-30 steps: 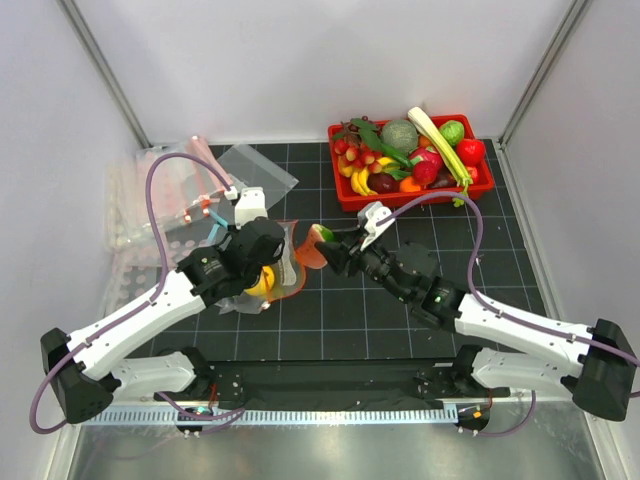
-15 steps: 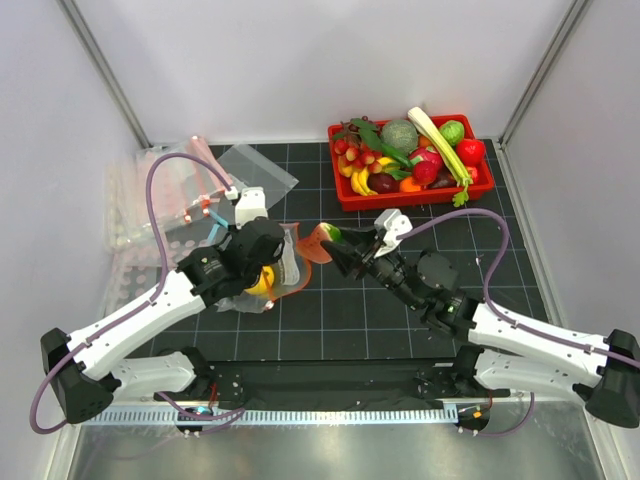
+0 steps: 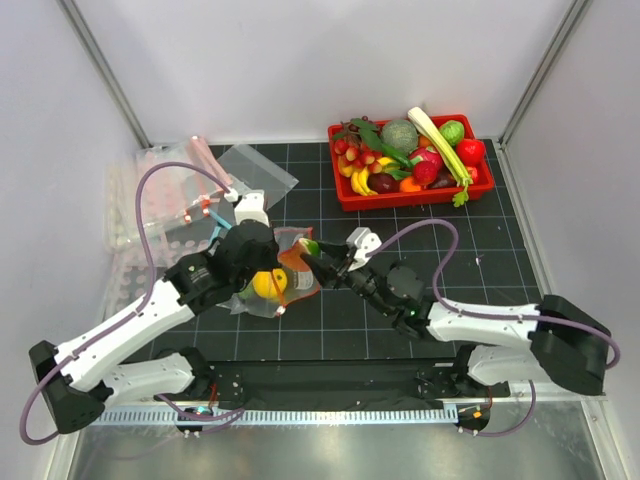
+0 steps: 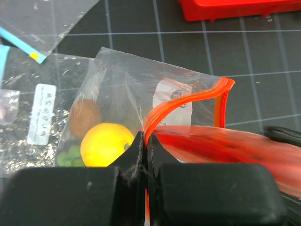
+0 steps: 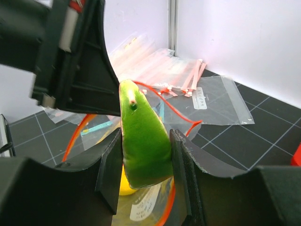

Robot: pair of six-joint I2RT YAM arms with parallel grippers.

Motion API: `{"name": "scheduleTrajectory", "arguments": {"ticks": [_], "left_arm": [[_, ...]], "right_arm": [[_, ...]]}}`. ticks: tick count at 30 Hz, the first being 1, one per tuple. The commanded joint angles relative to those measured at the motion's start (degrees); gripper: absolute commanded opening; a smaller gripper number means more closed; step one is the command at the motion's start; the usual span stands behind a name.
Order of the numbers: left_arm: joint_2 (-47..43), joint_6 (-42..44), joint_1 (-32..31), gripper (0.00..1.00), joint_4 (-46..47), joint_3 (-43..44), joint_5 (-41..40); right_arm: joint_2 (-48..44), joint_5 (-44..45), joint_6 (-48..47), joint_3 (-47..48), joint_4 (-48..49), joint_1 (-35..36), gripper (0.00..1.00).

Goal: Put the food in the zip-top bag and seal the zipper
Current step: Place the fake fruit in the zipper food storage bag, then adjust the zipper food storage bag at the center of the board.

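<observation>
Zip-top bag (image 3: 296,286) lies on the table (image 3: 310,195) just ahead of my left arm, with its mouth turned right, toward my right arm. The mouth is open, one lip lifted clear of the other so that the opening forms a loop.

Left tool (image 4: 143,143): fingers pressed together on the raised lip of the mouth, holding it up. Nothing else is in its grip.

Right tool (image 5: 146,141): fingers partway apart and clamped on the watermelon wedge (image 5: 136,106), one finger on each flat side, green rind toward the wrist camera. The wedge stands out past the fingertips, with its long axis in line with my reach and its tip pointing left at the opening. From above, the tip is at the mouth; I cannot tell whether it is just outside or just inside the lip.

Yellow fruit (image 4: 106,143) is inside the bag near the closed end, with a small dark-orange piece (image 4: 84,117) just beside it.

Smallest item is the zipper (image 4: 200,92), the red-orange strip my left tool pinches. It is unsealed along all that shows.

Judgement: the coming move turns on the wedge's axis staying aimed through the loop. My right arm carries the food and is the farther from the opening. My left arm should do nothing but hold the lip high. If the lip sags, the wedge will likely catch on the strip.
</observation>
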Motion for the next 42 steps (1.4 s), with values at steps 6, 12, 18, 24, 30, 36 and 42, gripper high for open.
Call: {"name": "scheduleTrajectory", "arguments": {"ticks": [6,12,18,24,30,36,42], "left_arm": [[-4.88,1.29,0.10,0.01,4.94,-0.71,4.96],[-4.88,0.50,0.10,0.01,2.83,-0.62,-1.10],[-3.56,0.50,0.10,0.01,1.87,-0.09,-2.34],[-3.39,0.32,0.10,0.01,0.99,-0.01,-5.24],[-2.59,-0.20,0.10,0.01,-0.59,0.61,-8.14],[-3.91,-1.96,0.10,0.00,-2.09,0.43,-12.18],[-6.19,-3.54,0.10,0.00,-3.14,-0.18,-15.52]], "right_arm": [[11.64,4.98,-6.69,1.63,21.42,2.22,0.01],[17.37,7.00,-7.49,2.60,23.53,2.22,0.65],[13.70,6.13,-6.08,1.46,19.59,2.31,0.84],[3.59,7.44,-3.97,-0.12,11.61,2.40,0.80],[-2.84,16.22,6.12,14.88,-28.34,2.40,0.59],[3.04,19.49,16.06,26.07,-47.84,2.40,0.58],[7.35,16.42,20.37,26.77,-49.15,2.40,0.55]]}}
